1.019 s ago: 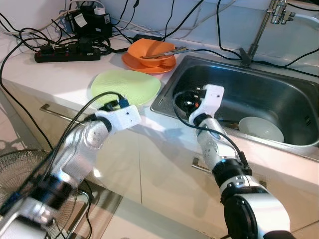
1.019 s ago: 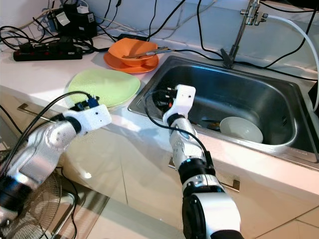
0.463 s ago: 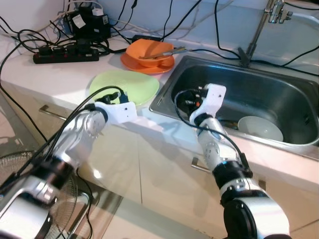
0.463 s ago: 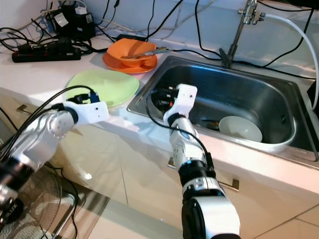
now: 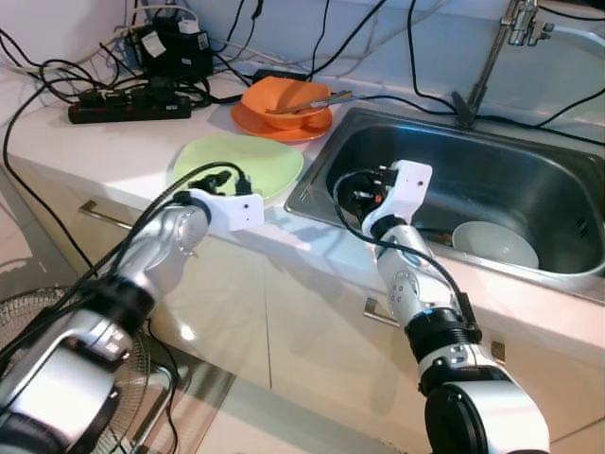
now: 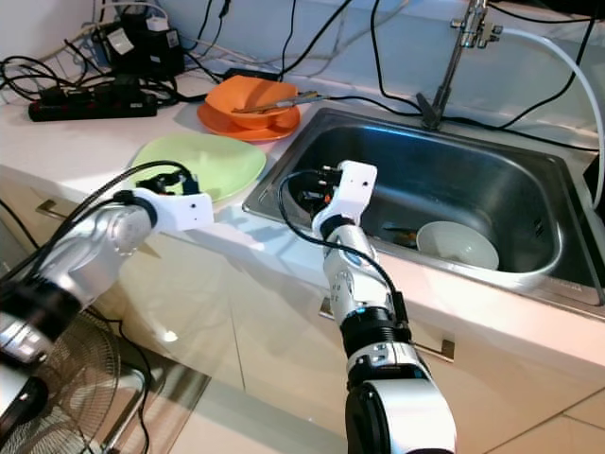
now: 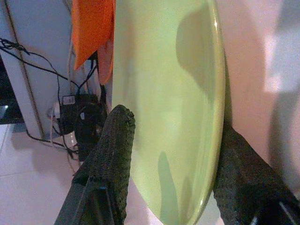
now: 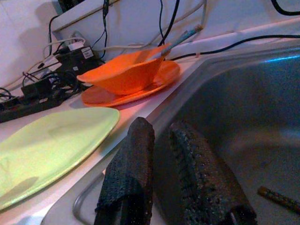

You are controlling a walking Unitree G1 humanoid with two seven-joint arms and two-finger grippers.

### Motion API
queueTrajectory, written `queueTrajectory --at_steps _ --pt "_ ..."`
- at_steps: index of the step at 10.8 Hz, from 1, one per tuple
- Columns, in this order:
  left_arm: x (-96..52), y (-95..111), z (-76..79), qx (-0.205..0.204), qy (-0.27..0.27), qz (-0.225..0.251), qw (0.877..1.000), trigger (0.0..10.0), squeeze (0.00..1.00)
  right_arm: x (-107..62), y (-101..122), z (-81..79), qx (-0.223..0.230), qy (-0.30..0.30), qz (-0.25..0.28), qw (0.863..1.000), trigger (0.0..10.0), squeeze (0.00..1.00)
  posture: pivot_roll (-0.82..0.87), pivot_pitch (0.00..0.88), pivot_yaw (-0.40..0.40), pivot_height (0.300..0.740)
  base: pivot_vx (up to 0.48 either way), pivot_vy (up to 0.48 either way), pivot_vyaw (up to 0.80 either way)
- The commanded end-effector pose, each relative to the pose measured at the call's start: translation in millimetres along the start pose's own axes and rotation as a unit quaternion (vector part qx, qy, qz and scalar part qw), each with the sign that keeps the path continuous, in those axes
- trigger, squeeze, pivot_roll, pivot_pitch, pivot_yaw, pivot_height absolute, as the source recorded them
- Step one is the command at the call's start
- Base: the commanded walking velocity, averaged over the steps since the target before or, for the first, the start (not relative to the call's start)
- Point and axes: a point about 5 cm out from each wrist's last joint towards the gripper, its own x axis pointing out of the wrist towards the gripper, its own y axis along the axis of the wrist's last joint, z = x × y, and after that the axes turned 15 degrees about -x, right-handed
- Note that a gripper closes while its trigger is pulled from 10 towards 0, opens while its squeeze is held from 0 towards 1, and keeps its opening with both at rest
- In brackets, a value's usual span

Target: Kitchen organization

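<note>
Your left hand (image 7: 164,187) sits at the near edge of the green plate (image 5: 244,163), fingers spread wide with the rim running between them; one finger (image 7: 112,154) lies over the plate's face and the other at the worktop (image 5: 113,142) side, which looks like a set-up for pinching the rim, since a flat plate offers no other purchase; the fingers have not closed on it yet, as far as the left wrist view shows.

The plate lies flat on the worktop just beside the sink (image 5: 529,170), near the front edge, so you have room to come at it from the cabinet side.

Your right hand (image 8: 164,154) hangs at the sink's left corner, its fingers narrow and close together, gripping nothing; it seems parked there to stay out of the left arm's way.

Behind the plate, an orange bowl (image 5: 284,97) rests on an orange plate (image 5: 282,123) with utensils laid across it; a white bowl (image 5: 493,244) sits in the sink basin.

Watch the rim grip; a shallow pinch could let the plate tip or slide off the edge.
</note>
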Motion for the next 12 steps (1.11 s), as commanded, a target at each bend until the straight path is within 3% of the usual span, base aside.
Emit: queueTrajectory --at_steps 1,3,4,5,12 --pt "3.8 -10 18.1 0.012 -0.03 -0.025 0.999 10.0 0.0 -1.6 0 1.2 -0.002 -0.003 0.0 1.0 10.0 0.0 0.2 0.0 -0.003 0.74 0.0 0.0 0.0" --pt "7.1 -12 23.1 0.012 -0.032 -0.03 0.999 10.0 0.0 -1.8 1 1.3 -0.003 -0.003 0.0 1.0 10.0 0.0 0.2 0.0 -0.006 0.74 0.0 0.0 0.0" --pt "9.5 -13 27.4 0.01 -0.036 -0.033 0.999 8.4 0.0 -1.8 1 0.5 -0.002 -0.002 -0.001 1.0 10.0 0.0 0.2 0.0 -0.006 0.74 0.0 0.0 0.0" --pt "10.8 -15 30.9 0.007 -0.042 -0.035 0.998 0.0 0.0 -1.8 1 -0.2 -0.002 -0.001 -0.001 1.0 10.0 0.0 0.2 0.0 -0.005 0.74 0.0 0.0 0.0" --pt "13.1 -16 33.0 0.0 -0.044 -0.03 0.999 0.0 0.0 -2.2 1 -0.3 -0.001 -0.001 -0.004 1.0 10.0 0.0 0.2 0.0 -0.007 0.74 0.0 0.0 0.0"
